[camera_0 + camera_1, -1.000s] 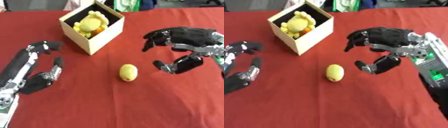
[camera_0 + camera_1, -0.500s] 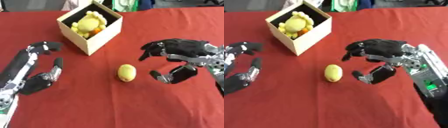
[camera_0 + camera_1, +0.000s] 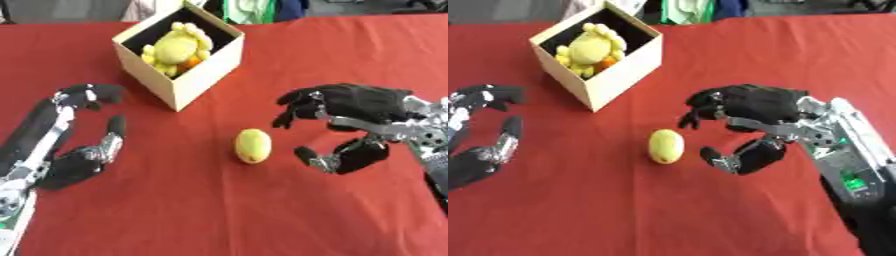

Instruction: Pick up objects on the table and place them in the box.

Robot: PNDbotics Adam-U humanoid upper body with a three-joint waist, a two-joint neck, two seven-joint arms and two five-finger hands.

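No readable writing or labels on anything. Lemon (image 3: 252,145) lies on the red table (image 3: 219,210), near the middle, in front of the box (image 3: 179,50) and well apart from it. Smooth yellow round shape, no clear long axis. Right hand (image 3: 750,120) sits just right of the lemon, not touching: fingers (image 3: 702,105) arched above and thumb (image 3: 728,160) low, spread apart with nothing between them. Left hand (image 3: 74,160) rests at the left edge, fingers relaxed and apart, holding nothing. Box is tan cardboard, open top, set corner-on to the camera at the far left of centre; yellow plush toy (image 3: 178,47) inside with something orange beside it.
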